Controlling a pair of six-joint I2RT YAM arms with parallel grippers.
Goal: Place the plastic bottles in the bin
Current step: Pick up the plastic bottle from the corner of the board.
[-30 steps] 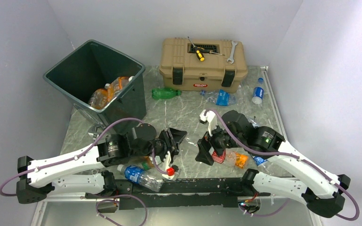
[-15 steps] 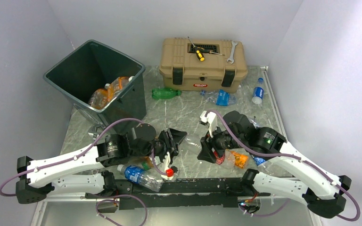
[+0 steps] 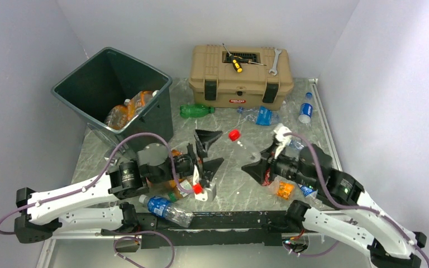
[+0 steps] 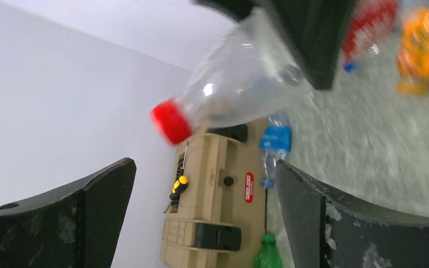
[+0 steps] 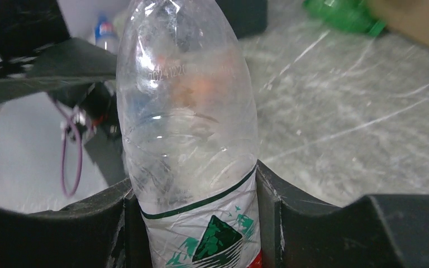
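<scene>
A tan toolbox (image 3: 240, 84) stands at the far side of the worktop (image 3: 229, 120), about in the middle, its front facing near. The front has two black latches (image 3: 210, 87) and a small red label (image 3: 238, 101). On the lid lie a screwdriver (image 3: 236, 63) with a yellow-and-black handle, on the left, and a silver wrench (image 3: 274, 62), on the right, apart from each other. The worktop is grey with marble veins.

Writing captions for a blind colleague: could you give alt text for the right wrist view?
A clear plastic bottle with a green mountain on its white label is clamped between the right gripper's two black fingers. Behind it lie the grey marbled table and a green bottle at the top right.
</scene>
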